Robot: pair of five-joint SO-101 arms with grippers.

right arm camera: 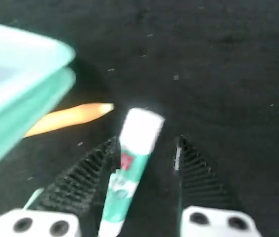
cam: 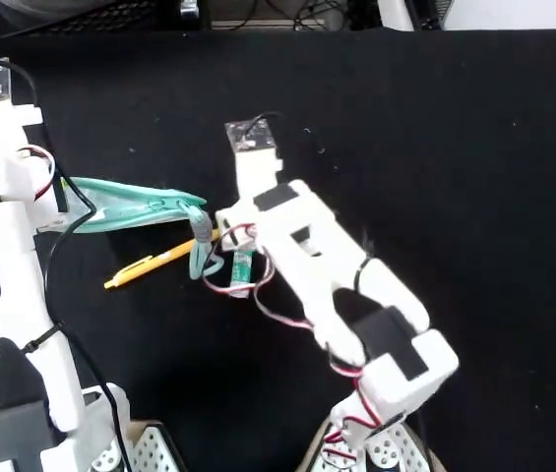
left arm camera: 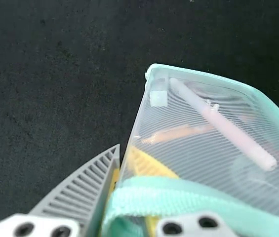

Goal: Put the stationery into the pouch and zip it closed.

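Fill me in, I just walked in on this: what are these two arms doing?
The left gripper is shut on a teal mesh pouch, with a pale pen already inside. The right gripper is open, a green-and-white stick between its fingers, beside a yellow pen lying on the black table. Neither of those is in the pouch yet.

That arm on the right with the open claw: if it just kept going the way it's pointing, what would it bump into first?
Most likely the green-and-white tube, lying between the right gripper's open fingers. Beyond it is black table; the orange pen sits off to the side.
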